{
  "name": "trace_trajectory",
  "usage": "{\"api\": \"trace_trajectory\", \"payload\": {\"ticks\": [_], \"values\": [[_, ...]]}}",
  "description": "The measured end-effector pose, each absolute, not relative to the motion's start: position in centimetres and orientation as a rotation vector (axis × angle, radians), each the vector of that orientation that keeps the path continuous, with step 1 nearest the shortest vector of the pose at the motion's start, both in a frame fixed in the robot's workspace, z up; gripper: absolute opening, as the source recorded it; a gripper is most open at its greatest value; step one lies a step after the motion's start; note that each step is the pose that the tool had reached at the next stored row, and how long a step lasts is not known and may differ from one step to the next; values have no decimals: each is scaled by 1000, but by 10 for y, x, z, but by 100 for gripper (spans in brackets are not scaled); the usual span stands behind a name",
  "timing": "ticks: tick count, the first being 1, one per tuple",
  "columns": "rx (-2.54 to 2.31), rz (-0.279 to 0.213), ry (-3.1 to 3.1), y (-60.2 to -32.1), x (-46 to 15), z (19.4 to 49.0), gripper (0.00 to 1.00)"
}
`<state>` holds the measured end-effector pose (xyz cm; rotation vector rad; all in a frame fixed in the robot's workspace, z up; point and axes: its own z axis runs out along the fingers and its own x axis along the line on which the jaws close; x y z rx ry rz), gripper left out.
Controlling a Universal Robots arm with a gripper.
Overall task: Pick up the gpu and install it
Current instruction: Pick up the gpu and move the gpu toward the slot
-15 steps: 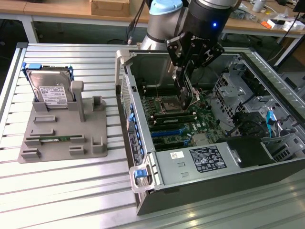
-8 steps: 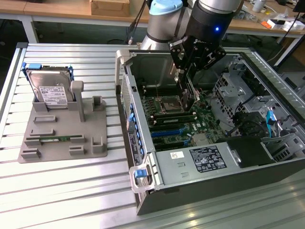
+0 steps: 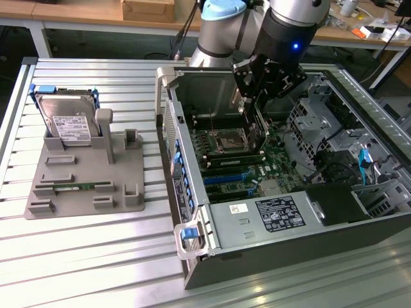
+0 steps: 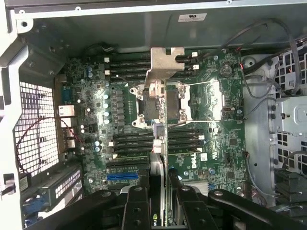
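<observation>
Dark gpu (image 4: 160, 143) edge-on between fingers (image 4: 135, 208), faces unseen

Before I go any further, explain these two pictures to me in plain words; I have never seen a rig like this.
This is a robot arm working over an open computer case on a slatted metal table. One picture is taken from a camera off the arm; the other looks from its wrist onto the motherboard. Its fingers grip the gpu, a thin card seen edge-on, over the board. Beside the case, a grey holder carries a hard drive and a green memory stick.
</observation>
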<state>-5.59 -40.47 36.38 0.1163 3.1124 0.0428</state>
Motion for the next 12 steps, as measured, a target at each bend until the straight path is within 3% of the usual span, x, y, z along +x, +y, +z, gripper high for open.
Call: {"api": "trace_trajectory", "payload": {"ticks": [12], "values": [[116, 40, 3112, -405, -48, 351, 26]]}}
